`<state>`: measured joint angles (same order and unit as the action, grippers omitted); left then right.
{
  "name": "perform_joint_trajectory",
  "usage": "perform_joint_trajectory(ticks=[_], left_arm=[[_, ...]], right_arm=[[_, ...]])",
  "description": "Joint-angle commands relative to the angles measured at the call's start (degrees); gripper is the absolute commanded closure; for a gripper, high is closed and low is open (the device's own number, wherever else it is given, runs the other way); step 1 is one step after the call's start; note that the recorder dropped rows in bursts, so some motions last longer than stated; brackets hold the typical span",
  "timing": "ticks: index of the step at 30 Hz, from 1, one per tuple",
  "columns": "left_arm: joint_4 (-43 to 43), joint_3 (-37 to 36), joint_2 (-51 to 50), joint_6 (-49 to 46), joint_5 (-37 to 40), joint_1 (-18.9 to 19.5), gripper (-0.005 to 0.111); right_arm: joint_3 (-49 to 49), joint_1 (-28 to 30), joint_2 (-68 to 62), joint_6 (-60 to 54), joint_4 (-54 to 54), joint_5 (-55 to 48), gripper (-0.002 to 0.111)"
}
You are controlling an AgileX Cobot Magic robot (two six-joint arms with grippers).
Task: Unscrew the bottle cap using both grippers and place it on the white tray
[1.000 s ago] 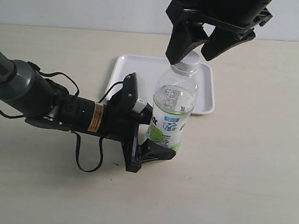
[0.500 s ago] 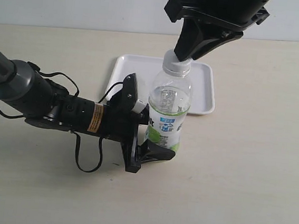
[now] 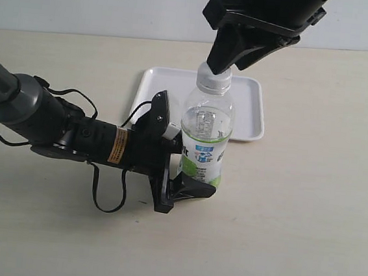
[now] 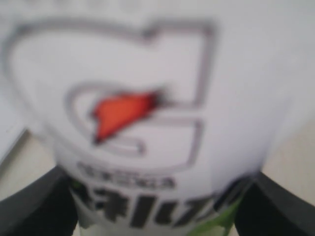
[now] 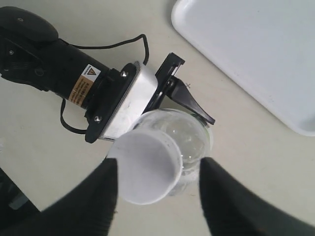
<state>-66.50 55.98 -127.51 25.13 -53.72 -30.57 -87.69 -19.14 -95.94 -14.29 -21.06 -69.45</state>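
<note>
The clear bottle [image 3: 204,130] with its green and white label stands on the table just in front of the white tray [image 3: 156,83]. My left gripper [image 3: 190,170] is shut on its lower labelled part; in the left wrist view the blurred label of the bottle [image 4: 147,98] fills the space between the black fingers [image 4: 34,206]. My right gripper [image 3: 218,66] hangs over the neck. From above, the white bottle cap [image 5: 147,167] sits between the open fingers of the right gripper [image 5: 157,172], one finger [image 5: 101,196] against it and the other a little apart.
The tray [image 5: 256,54] lies just beyond the bottle and holds nothing. The thick dark body of the left arm [image 3: 48,125] and its loose cables [image 3: 103,199] lie across the table to the left of the bottle.
The right gripper has kept its height at the cap, and its spread fingers now stand closer around it. The bottle's top has shifted left, so the bottle stands more upright. The left arm stayed put.
</note>
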Motion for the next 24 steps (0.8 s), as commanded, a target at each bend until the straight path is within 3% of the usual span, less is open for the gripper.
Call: perform_joint_trajectory(ticks=[1, 24], left_arm=[[1.1, 0.2, 0.9, 0.3, -2.4, -0.2, 0.107], [1.1, 0.3, 0.9, 0.7, -2.1, -0.2, 0.107]], right_arm=[[-0.2, -0.2, -0.2, -0.6, -1.5, -0.5, 0.041], [-0.2, -0.2, -1.6, -2.6, -2.7, -0.5, 0.042]])
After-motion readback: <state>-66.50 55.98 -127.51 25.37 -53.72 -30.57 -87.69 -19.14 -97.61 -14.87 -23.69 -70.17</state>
